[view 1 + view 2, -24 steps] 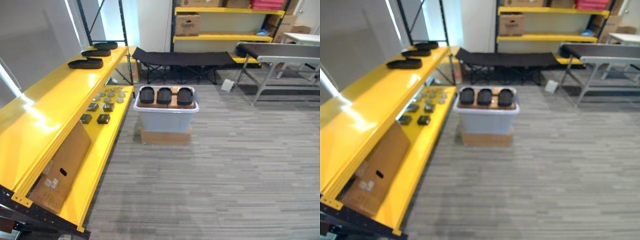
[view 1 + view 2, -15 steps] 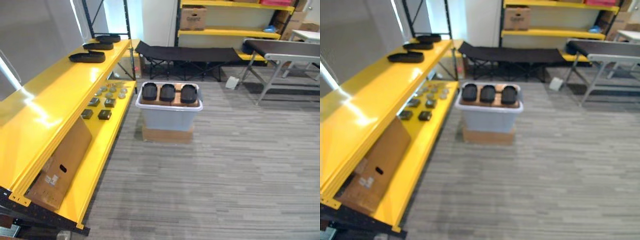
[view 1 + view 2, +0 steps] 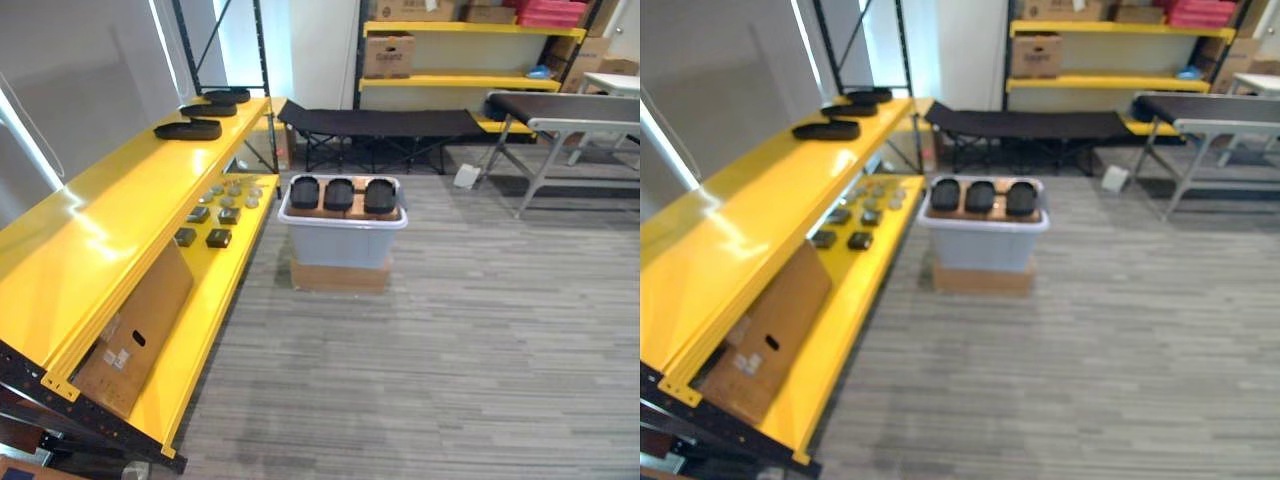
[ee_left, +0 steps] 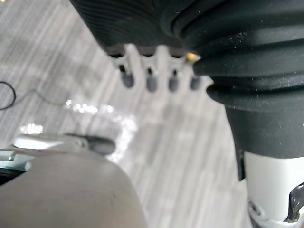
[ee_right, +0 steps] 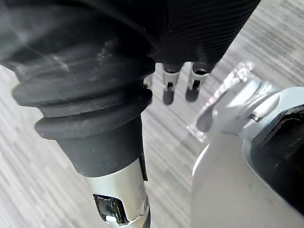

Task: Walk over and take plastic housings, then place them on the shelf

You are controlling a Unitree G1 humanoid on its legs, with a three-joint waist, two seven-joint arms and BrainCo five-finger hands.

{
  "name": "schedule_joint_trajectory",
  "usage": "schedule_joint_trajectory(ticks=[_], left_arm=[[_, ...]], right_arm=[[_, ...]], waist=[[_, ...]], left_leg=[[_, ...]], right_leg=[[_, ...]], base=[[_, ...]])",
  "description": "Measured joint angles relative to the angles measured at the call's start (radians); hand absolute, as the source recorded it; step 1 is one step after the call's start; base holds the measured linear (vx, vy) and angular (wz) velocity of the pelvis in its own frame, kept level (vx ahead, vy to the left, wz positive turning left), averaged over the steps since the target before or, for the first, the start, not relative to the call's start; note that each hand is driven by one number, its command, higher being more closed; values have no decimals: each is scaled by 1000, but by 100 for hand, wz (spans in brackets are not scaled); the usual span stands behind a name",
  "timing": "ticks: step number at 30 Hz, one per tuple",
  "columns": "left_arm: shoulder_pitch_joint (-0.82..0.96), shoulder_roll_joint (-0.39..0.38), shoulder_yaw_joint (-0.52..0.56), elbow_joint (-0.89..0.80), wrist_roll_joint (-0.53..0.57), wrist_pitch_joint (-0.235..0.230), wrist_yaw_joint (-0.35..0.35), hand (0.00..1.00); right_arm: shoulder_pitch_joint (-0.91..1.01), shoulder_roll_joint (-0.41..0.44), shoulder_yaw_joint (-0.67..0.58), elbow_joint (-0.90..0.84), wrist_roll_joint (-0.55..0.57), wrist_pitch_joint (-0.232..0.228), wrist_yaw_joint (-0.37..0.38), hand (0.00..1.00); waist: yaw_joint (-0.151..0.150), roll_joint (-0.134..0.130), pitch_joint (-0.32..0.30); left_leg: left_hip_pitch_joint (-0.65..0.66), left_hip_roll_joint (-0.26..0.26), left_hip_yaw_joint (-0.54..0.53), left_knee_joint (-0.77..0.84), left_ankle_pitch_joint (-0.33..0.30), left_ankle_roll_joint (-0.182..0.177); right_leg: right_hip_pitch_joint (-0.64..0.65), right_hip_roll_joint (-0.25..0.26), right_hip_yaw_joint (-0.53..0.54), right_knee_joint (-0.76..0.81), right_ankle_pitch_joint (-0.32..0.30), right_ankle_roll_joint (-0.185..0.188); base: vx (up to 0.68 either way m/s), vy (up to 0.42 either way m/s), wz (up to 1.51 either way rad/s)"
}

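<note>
Left hand (image 4: 151,78): fingers straight and loose, holding nothing, above the grey floor (image 4: 71,57).
Right hand (image 5: 169,90): fingers relaxed and empty, also over the grey floor.
Plastic housings (image 3: 338,193): three in a row atop the grey bin (image 3: 342,240), well apart from both hands.
Yellow shelf (image 3: 110,210): three more dark housings (image 3: 188,130) at its far end.

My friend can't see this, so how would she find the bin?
Find the long yellow shelf on the left. Beside it on the grey floor stands a pale grey plastic bin on a flat cardboard box. Only this bin has three black plastic housings side by side on top.
</note>
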Motion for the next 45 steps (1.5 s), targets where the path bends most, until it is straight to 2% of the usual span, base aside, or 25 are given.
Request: schedule_joint_trajectory(ticks=[14,19,21,23,24,25,26,27,29,30,32,34,35,36,38,39,40,41,42,43,45], left_arm=[[-1,9,-11,6,7,0,3,0],[-5,14,-36,6,-2,-1,4,0],[-17,15,-50,6,-4,-1,4,0],[-16,13,-50,-1,-12,-1,4,0],[-12,13,-50,-3,-12,-2,3,0],[-16,11,-54,-3,-14,-2,4,0],[-18,9,-57,-3,-17,-2,4,0],[-21,8,-68,-4,-30,-2,3,0],[-19,11,-67,-4,-31,1,2,0],[-23,17,-63,-7,-30,0,2,0],[-57,15,-36,-8,-17,1,3,0],[-94,11,-36,-11,1,0,4,0],[-119,-2,-29,-12,4,0,4,0],[-132,-27,-1,-26,6,0,4,0],[-123,-61,48,-59,6,-2,5,0],[-105,-75,80,-88,6,-4,5,0],[-93,-80,103,-112,3,-8,5,0],[-93,-101,137,-127,-1,-8,6,0],[-81,-127,192,-146,-5,-8,5,0],[-72,-145,216,-164,-15,-8,4,0],[-72,-151,239,-173,-43,-7,4,0]], right_arm=[[-15,-6,32,5,-39,0,0,0],[-20,-12,48,3,-38,0,0,0],[-24,-13,47,-3,-39,0,0,0],[-30,-17,47,-6,-40,0,-1,0],[-27,-13,46,-20,-45,0,-1,0],[-22,-14,41,-31,-57,0,0,0],[-24,-11,31,-38,-55,0,0,0],[-25,-9,23,-47,-56,-2,1,0],[-1,0,6,-53,-56,-1,1,0],[5,11,-2,-57,-56,-2,2,0],[27,20,-9,-63,-55,-1,3,0],[31,21,-10,-62,-55,0,3,0],[35,25,-11,-63,-54,0,3,0],[44,30,-12,-64,-54,0,3,0],[62,37,-20,-74,-51,0,7,0],[72,47,-22,-85,-53,0,13,0],[80,58,-33,-84,-57,1,18,0],[83,49,-64,-96,-56,1,22,0],[84,55,-89,-132,-56,0,22,0],[81,51,-90,-158,-56,0,20,0],[59,47,-85,-187,-56,0,20,0]], waist=[[-11,-8,5],[-13,-1,22],[-13,-5,33],[-7,-5,38],[-7,-5,39],[-9,0,54],[-7,4,72],[-10,24,104],[-13,17,100],[-14,16,100],[-23,9,104],[-42,12,110],[-46,10,111],[-45,9,111],[-46,10,110],[-49,-1,100],[-49,-11,91],[-47,10,85],[-40,29,84],[-31,47,90],[-13,64,109]], left_leg=[[2,-2,2,0,1,1],[0,2,26,0,0,1],[3,1,27,0,-5,1],[-9,-5,60,1,-22,16],[-11,-10,80,6,-31,25],[4,-6,90,5,-45,32],[21,1,103,5,-50,37],[56,19,116,6,-63,41],[83,37,121,5,-88,37],[90,43,121,6,-100,31],[83,60,100,6,-113,13],[74,75,70,7,-124,-3],[86,78,55,7,-140,-27],[112,82,48,7,-164,-63],[163,100,47,8,-192,-109],[183,115,43,50,-223,-138],[158,137,41,185,-279,-143],[101,188,55,355,-313,-142],[-16,238,63,647,-292,-107],[-97,282,50,856,-225,-87],[-201,340,54,1102,-194,-96]], right_leg=[[14,-2,-8,-9,7,0],[1,1,16,-7,8,2],[-8,-1,18,18,1,8],[-71,-12,42,93,-50,35],[-104,-23,48,152,-84,92],[-149,-25,56,289,-95,131],[-190,-23,56,396,-93,132],[-271,-18,33,582,-84,102],[-338,-8,5,679,-115,69],[-361,5,4,656,-120,61],[-409,26,9,477,-110,57],[-441,33,8,287,-31,41],[-456,25,10,193,40,37],[-468,19,11,150,89,33],[-469,19,5,174,113,8],[-464,21,-15,214,109,-3],[-456,28,-21,262,142,-35],[-429,60,-48,276,114,-55],[-381,94,-62,269,73,-78],[-338,120,-60,253,55,-102],[-226,156,-48,198,39,-126]], base=[[14,-25,1],[-36,-23,-14],[-21,-14,-7],[-21,2,-24],[69,33,-26],[72,30,-28],[62,75,-33],[-1,53,-28],[114,109,-16],[224,113,-3],[271,42,19],[372,2,46],[527,-43,53],[478,-69,41],[551,-144,37],[729,-277,55],[729,-340,50],[737,-384,36],[606,-317,5],[511,-256,-10],[541,-248,-19]])
